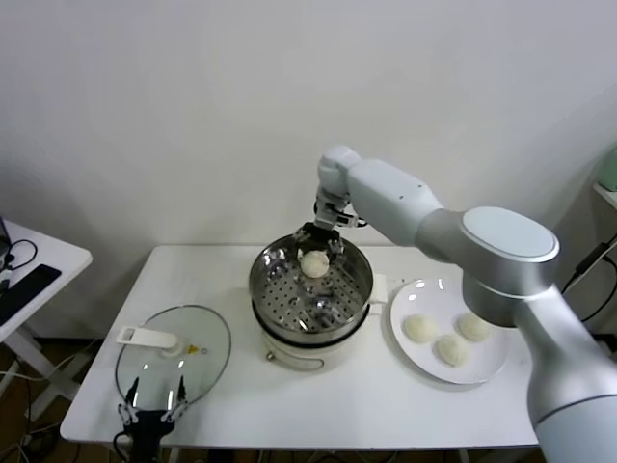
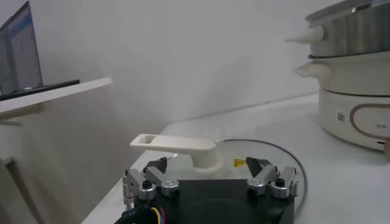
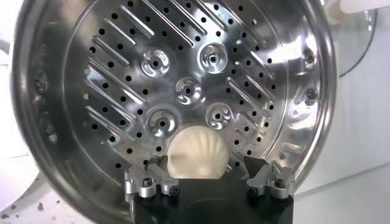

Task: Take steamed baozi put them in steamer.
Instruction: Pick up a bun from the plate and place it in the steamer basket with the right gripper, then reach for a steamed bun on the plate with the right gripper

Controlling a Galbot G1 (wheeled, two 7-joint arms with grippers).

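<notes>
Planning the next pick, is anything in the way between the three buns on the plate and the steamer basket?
Nothing visible blocks that path. The three baozi sit on the white plate right beside the steamer, whose top is uncovered; the glass lid lies on its other side. Only the right end effector hangs over the basket, open above one baozi inside.

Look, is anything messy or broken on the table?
Nothing stands out. One baozi sits in the steamer below the open right tool. Three more lie neatly on the white plate. The glass lid lies flat on the table by the parked left tool.
</notes>
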